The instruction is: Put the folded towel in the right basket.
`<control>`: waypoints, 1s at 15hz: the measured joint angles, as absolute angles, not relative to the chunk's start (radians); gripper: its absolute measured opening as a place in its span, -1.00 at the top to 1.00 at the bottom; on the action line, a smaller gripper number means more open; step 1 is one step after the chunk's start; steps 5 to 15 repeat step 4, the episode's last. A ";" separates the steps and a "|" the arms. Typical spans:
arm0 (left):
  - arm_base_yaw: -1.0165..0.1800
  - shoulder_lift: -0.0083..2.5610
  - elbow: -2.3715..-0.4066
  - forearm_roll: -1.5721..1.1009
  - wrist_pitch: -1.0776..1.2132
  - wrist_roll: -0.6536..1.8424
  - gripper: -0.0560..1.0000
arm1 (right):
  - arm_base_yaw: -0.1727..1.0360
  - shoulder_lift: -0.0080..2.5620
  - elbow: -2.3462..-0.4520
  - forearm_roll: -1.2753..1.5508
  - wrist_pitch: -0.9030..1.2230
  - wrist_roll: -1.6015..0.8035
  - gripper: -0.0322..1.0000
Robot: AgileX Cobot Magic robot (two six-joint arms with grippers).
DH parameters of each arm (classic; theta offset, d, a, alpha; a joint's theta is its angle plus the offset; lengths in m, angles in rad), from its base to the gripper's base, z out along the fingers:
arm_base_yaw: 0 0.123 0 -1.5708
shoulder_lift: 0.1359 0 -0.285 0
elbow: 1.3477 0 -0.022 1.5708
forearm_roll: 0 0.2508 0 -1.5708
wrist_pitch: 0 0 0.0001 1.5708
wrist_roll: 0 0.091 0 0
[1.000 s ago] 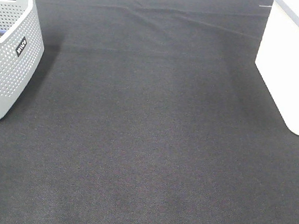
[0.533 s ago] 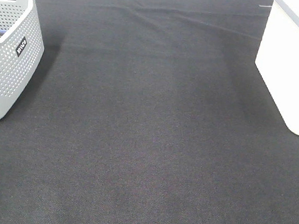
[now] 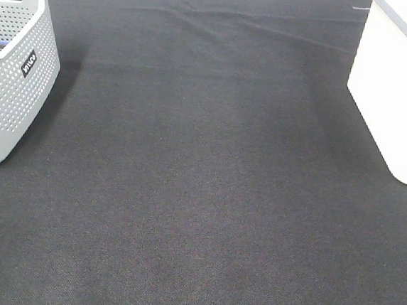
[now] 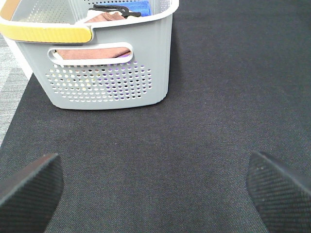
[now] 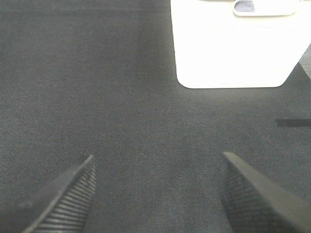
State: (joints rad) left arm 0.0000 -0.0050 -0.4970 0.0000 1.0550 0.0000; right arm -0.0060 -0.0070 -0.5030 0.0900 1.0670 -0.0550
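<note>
Apparently no folded towel lies on the black mat [image 3: 201,181] — only brown and blue cloth shows inside the grey perforated basket [image 4: 116,73], which the left gripper [image 4: 155,182] faces with jaws spread and empty. The right gripper [image 5: 155,187], likewise released, faces the white basket [image 5: 233,43]. A sound approach: the left arm clears the rim, descends onto the brown cloth [image 4: 92,52], and pinches the whole folded stack — not one layer.

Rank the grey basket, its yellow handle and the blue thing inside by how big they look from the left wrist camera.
1. grey basket, largest by far.
2. yellow handle.
3. blue thing, smallest as seen, but it is mostly hidden and farther away, so its true size is unsure.
</note>
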 joint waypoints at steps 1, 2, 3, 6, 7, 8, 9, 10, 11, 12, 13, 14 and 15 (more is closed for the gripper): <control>0.000 -0.005 -0.497 0.000 1.055 0.000 -0.95 | -0.006 -0.007 -0.503 0.090 1.067 -0.055 -0.37; 0.000 -0.005 -0.497 0.000 1.055 0.000 -0.95 | -0.006 -0.007 -0.503 0.090 1.067 -0.055 -0.37; 0.000 -0.005 -0.497 0.000 1.055 0.000 -0.95 | -0.006 -0.007 -0.503 0.090 1.067 -0.055 -0.37; 0.000 -0.005 -0.497 0.000 1.055 0.000 -0.95 | -0.006 -0.007 -0.503 0.090 1.067 -0.055 -0.37; 0.000 -0.005 -0.497 0.000 1.055 0.000 -0.95 | -0.006 -0.007 -0.503 0.090 1.067 -0.055 -0.37; 0.000 -0.005 -0.497 0.000 1.055 0.000 -0.95 | -0.006 -0.007 -0.503 0.090 1.067 -0.055 -0.37; 0.000 -0.005 -0.497 0.000 1.055 0.000 -0.95 | -0.006 -0.007 -0.503 0.090 1.067 -0.055 -0.37; 0.000 -0.005 -0.497 0.000 1.055 0.000 -0.95 | -0.006 -0.007 -0.503 0.090 1.067 -0.055 -0.37; 0.000 -0.005 -0.497 0.000 1.055 0.000 -0.95 | -0.006 -0.007 -0.503 0.090 1.067 -0.055 -0.37; 0.000 -0.005 -0.497 0.000 1.055 0.000 -0.95 | -0.006 -0.007 -0.503 0.090 1.067 -0.055 -0.37; 0.000 -0.005 -0.497 0.000 1.055 0.000 -0.95 | -0.006 -0.007 -0.503 0.090 1.067 -0.055 -0.37; 0.000 -0.005 -0.497 0.000 1.055 0.000 -0.95 | -0.006 -0.007 -0.503 0.090 1.067 -0.055 -0.37; 0.000 -0.005 -0.497 0.000 1.055 0.000 -0.95 | -0.006 -0.007 -0.503 0.090 1.067 -0.055 -0.37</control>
